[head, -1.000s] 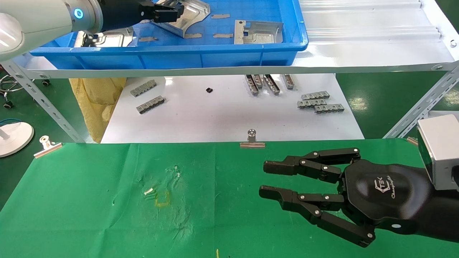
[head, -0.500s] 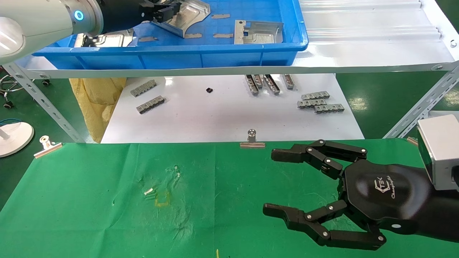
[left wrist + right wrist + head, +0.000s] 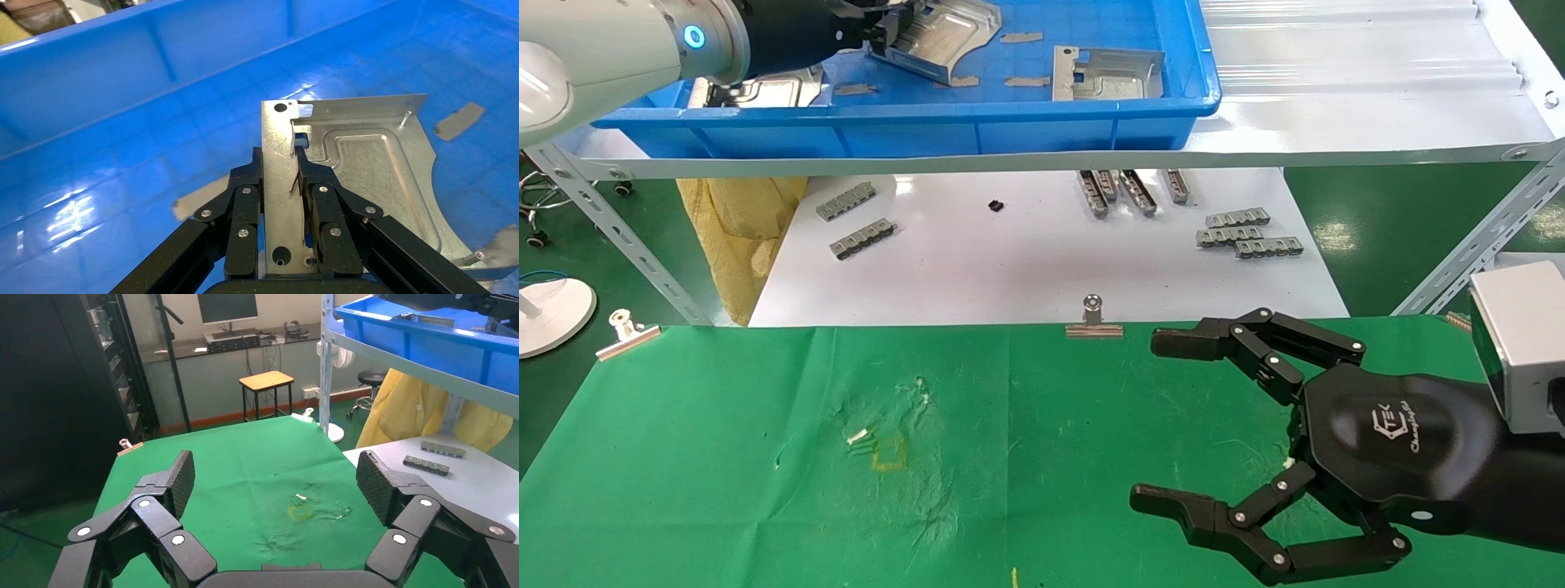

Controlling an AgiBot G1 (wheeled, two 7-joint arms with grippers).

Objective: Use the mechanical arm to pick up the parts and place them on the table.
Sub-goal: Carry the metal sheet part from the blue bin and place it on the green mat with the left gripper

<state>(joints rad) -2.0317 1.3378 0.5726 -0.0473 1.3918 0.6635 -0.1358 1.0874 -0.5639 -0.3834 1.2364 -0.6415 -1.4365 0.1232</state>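
Two grippers are in your views. Your left gripper (image 3: 292,184) is up in the blue bin (image 3: 977,131) on the shelf, and its black fingers (image 3: 245,208) are pinched onto the bent upright flange of a silvery part (image 3: 367,165), one finger on each side of that flange. From the head view this held part (image 3: 944,37) sits tilted near the bin's front, its concave curved edge facing the front wall. You can see a second part (image 3: 1103,73) lying flat toward the right end of the bin, apart from the held one, and a third part (image 3: 772,86) at the left end, partly hidden behind your white left arm (image 3: 592,49) with its blue-lit ring. Flat grey strips (image 3: 1026,80) lie on the bin floor between them.

Your right gripper (image 3: 1160,425) hovers over the right half of the green-cloth table (image 3: 723,490) with its fingers (image 3: 1214,347) spread wide and nothing between them; the right wrist view shows both finger pads (image 3: 177,478) far apart above the cloth. A yellowish stain (image 3: 888,453) marks the cloth well to the left of that gripper, and binder clips (image 3: 1093,318) grip the table's far edge. Beyond the table, small grey slotted bars (image 3: 1246,233) lie scattered on a white board (image 3: 1009,269) beneath the shelf.
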